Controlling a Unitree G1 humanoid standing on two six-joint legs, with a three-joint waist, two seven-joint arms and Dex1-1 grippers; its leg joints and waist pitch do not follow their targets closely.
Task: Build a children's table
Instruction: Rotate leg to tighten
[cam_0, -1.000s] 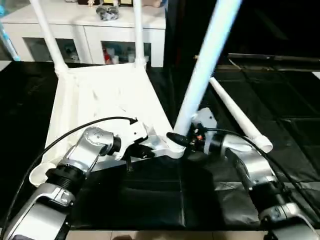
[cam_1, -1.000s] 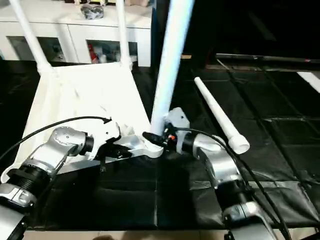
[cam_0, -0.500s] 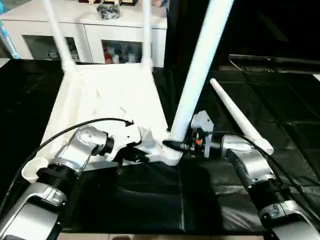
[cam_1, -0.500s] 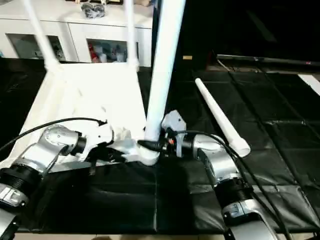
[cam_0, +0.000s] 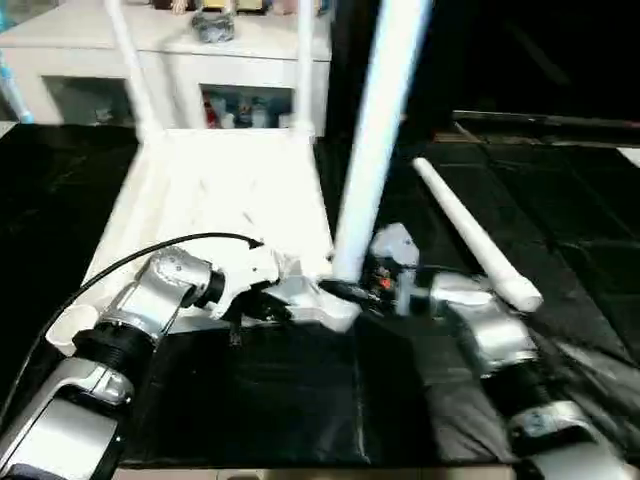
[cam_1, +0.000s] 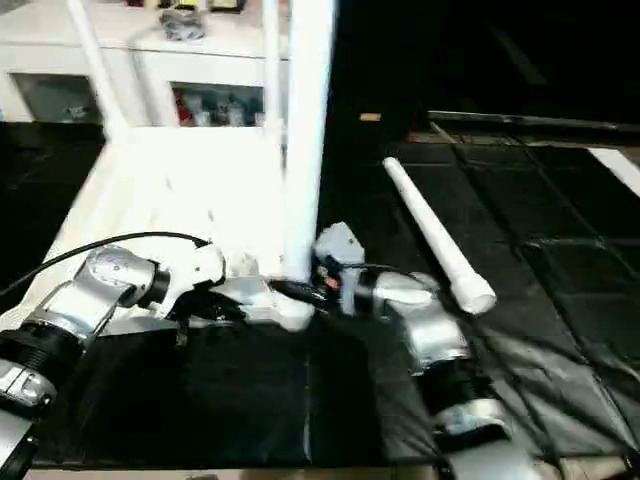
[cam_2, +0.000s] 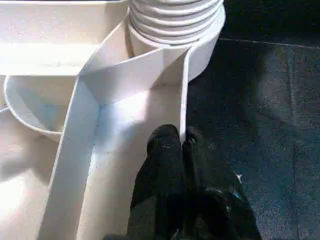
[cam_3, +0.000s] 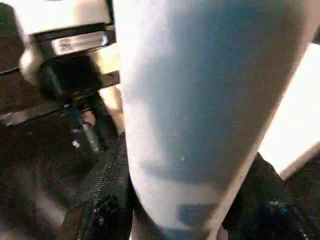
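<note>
The leg (cam_0: 378, 130) that the right end effector (cam_0: 345, 291) grips near its base now stands close to upright in the near corner socket (cam_2: 175, 22) of the upturned tabletop (cam_0: 220, 200); a second ago it leaned clearly toward the robot's right. I judge this means the third leg is being brought square to its socket so that it can seat or screw home, a step probably under way rather than finished. The left end effector (cam_2: 181, 145) is clenched on the thin rim of the tabletop just beside that socket, pinning the top as it did a second ago. The tabletop lies underside up on the dark floor mat (cam_0: 300, 400), in front of a white cabinet (cam_0: 170, 60); two legs (cam_0: 135, 70) already stand in the far corners. The fourth leg (cam_0: 470, 235) lies loose on the mat to the robot's right, well apart from the tabletop, in the same place as before. The upright leg's top is cut off in the head views, and the right wrist view is so close to the leg that the fingers grasping it are hard to make out. The left wrist view shows ridged rings at the leg's base just above the socket; whether it has gone fully home cannot be told. The near left corner socket (cam_0: 62, 335) is partly hidden by the left forearm.
</note>
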